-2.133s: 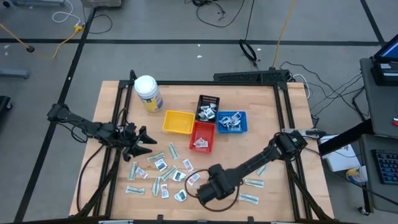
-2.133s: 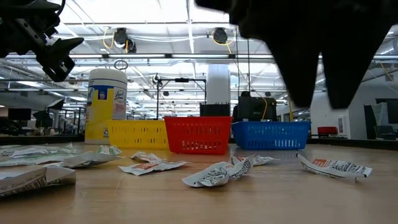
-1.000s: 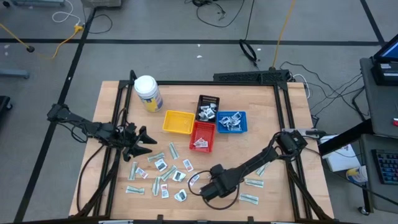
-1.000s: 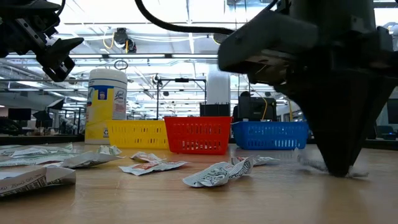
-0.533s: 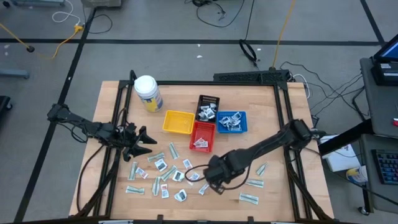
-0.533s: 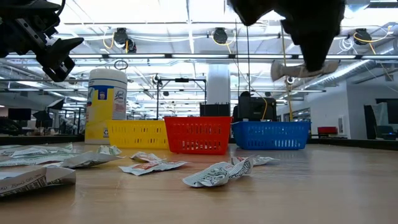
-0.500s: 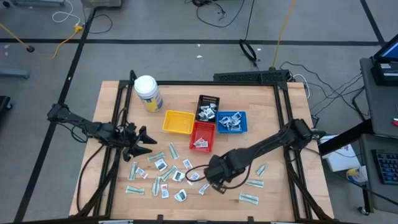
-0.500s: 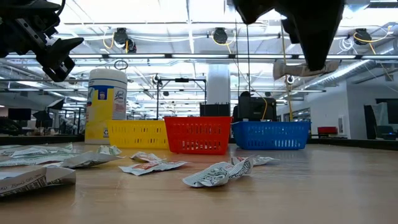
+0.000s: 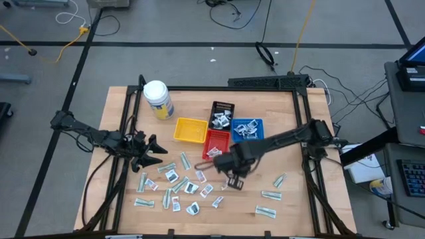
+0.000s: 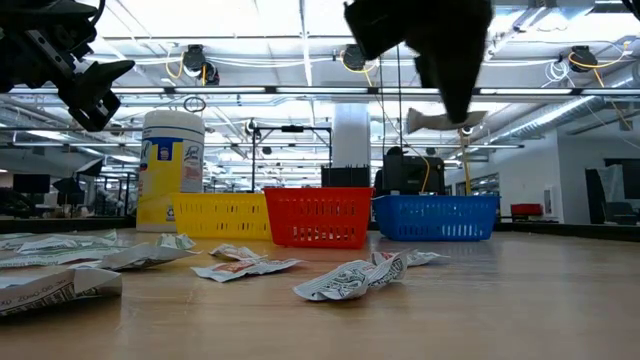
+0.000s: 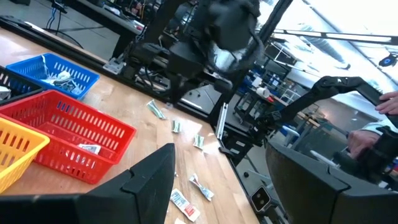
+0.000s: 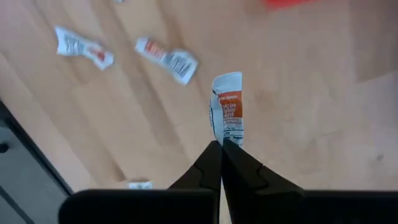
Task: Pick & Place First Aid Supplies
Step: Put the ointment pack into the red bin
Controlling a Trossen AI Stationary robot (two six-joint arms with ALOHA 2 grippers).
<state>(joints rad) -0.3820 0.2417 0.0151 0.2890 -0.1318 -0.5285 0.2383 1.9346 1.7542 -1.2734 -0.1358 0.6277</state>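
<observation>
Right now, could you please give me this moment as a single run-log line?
right end effector: shut on packet, raised above table near red tray | left end effector: open, waiting over table's left side

Four trays, one white jar, roughly twenty loose packets, two arms.

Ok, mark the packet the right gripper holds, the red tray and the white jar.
packet [image 12: 227, 109], right wrist view, its orange-printed middle.
red tray [image 10: 318, 218], low view, its front wall.
white jar [image 9: 157, 98], high view, its side below the cap.
</observation>
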